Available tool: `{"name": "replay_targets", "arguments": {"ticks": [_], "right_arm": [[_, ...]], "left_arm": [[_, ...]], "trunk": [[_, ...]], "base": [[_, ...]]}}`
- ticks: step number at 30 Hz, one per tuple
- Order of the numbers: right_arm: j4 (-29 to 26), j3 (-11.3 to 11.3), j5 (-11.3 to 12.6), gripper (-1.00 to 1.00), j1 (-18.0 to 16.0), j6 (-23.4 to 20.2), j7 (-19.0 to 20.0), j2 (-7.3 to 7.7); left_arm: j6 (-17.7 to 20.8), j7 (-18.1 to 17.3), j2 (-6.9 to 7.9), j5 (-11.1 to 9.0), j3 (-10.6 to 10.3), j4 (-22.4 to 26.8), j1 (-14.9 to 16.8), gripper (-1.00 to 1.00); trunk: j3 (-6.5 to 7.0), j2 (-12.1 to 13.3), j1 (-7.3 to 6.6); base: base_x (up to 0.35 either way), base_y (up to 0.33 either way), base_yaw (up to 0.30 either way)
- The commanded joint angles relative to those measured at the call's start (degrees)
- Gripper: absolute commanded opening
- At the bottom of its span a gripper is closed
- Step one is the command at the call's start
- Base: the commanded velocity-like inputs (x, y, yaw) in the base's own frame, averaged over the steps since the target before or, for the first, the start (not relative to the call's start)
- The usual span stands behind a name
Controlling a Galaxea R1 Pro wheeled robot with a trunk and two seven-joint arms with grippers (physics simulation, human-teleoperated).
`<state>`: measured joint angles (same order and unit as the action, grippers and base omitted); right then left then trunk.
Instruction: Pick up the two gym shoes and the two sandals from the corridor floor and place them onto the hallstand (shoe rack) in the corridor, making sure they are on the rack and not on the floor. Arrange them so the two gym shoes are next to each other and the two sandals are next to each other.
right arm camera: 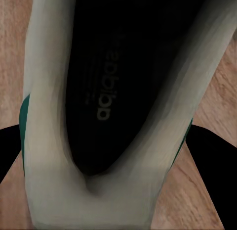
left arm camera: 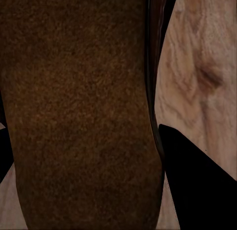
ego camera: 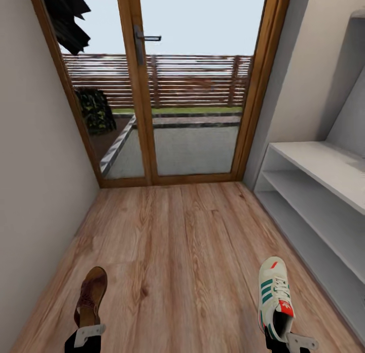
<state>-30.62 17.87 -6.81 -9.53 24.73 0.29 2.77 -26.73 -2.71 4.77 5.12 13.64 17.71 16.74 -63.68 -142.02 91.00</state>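
A reddish-brown sandal [ego camera: 93, 289] with a tan footbed hangs toe-forward over the corridor floor [ego camera: 182, 231] at the lower left, with my left gripper [ego camera: 87, 334] shut on its heel end. The footbed [left arm camera: 79, 111] lies between dark fingers [left arm camera: 197, 185] in the left wrist view. At the lower right my right gripper [ego camera: 291, 340] is shut on the heel of a white gym shoe [ego camera: 274, 295] with green stripes. Its heel opening [right arm camera: 103, 91] sits between black fingers [right arm camera: 215, 158]. The pale grey hallstand [ego camera: 324, 163] runs along the right wall. The other sandal and gym shoe are out of view.
A wood-framed glass door [ego camera: 138, 89] with a handle closes the corridor's far end, with a terrace and fence beyond. A plain wall [ego camera: 30, 165] bounds the left side. Bare plank floor stretches between the wall and the hallstand's two low shelves [ego camera: 309, 211].
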Motion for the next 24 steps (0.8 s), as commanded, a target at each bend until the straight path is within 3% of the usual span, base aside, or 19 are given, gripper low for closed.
{"name": "replay_targets", "arguments": {"ticks": [1,24], "right_arm": [[0.0,0.3,-0.6,-1.00,-0.1,0.2,0.1,-0.04],[0.0,0.3,-0.6,-1.00,-0.1,0.2,0.1,-0.03]], "left_arm": [[-0.2,-0.3,-0.03,0.6,0.5,0.0,0.0,-1.00],[-0.2,-0.3,-0.03,0.7,0.5,-0.1,0.0,-1.00]], "trunk": [[-0.04,0.0,0.02],[-0.04,0.0,0.02]], "base": [[0.301,0.205,-0.262],[0.286,0.224,-0.262]]}}
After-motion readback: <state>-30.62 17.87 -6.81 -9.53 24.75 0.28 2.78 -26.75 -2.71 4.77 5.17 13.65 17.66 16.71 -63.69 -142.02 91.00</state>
